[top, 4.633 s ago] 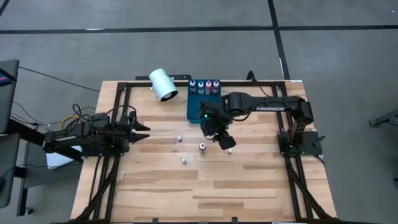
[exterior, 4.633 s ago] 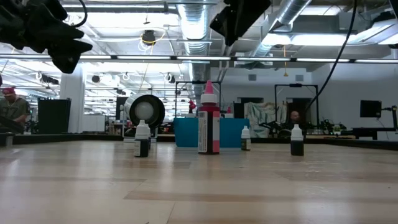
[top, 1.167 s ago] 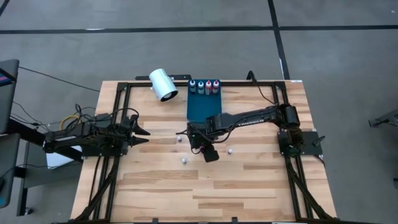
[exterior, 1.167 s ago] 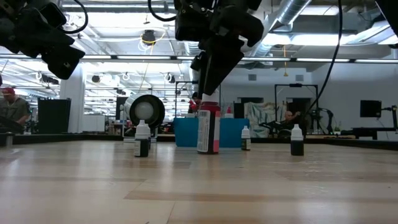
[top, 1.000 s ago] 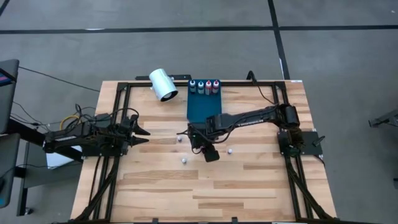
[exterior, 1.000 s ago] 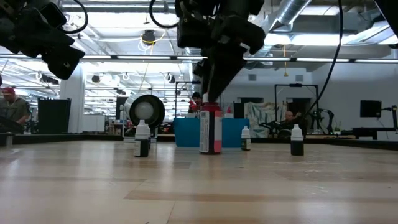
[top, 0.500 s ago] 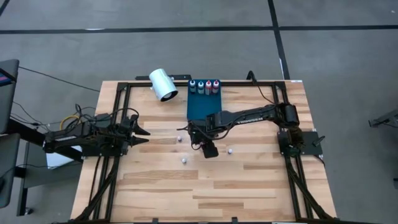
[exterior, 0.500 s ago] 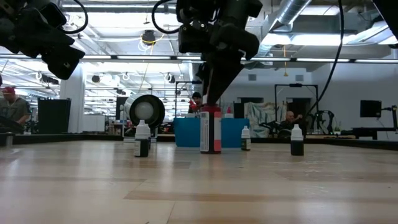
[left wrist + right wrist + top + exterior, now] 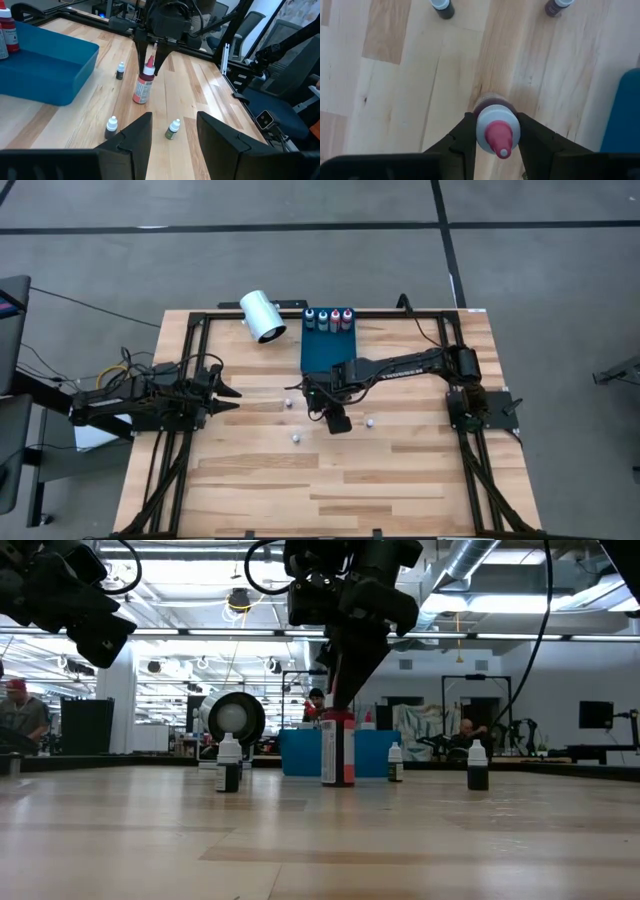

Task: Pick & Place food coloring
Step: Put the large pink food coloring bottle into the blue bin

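So far, going by the overhead view, the job looks partly done. At the left edge of the table the left gripper (image 9: pixel 228 392) waits with its fingers spread and nothing between them, well apart from every bottle. Farther right, four food coloring bottles (image 9: pixel 328 319) stand in a row at the far end of the blue tray (image 9: pixel 318 356); I judge those already placed. A white cylinder (image 9: pixel 262 316) lies beside the tray, untouched.

Out on the wooden table (image 9: pixel 250 480) the right gripper (image 9: pixel 491 132) is clamped on the neck of the pink-topped bottle (image 9: pixel 145 83), one finger pressed against each side of its white collar. From the level view that bottle stands upright with its base at or just above the boards; which of the two I cannot tell.

Left to do, as I read it: carry this bottle to the tray, then the three small white-capped bottles (image 9: pixel 296 437) standing loose on the wood around it.
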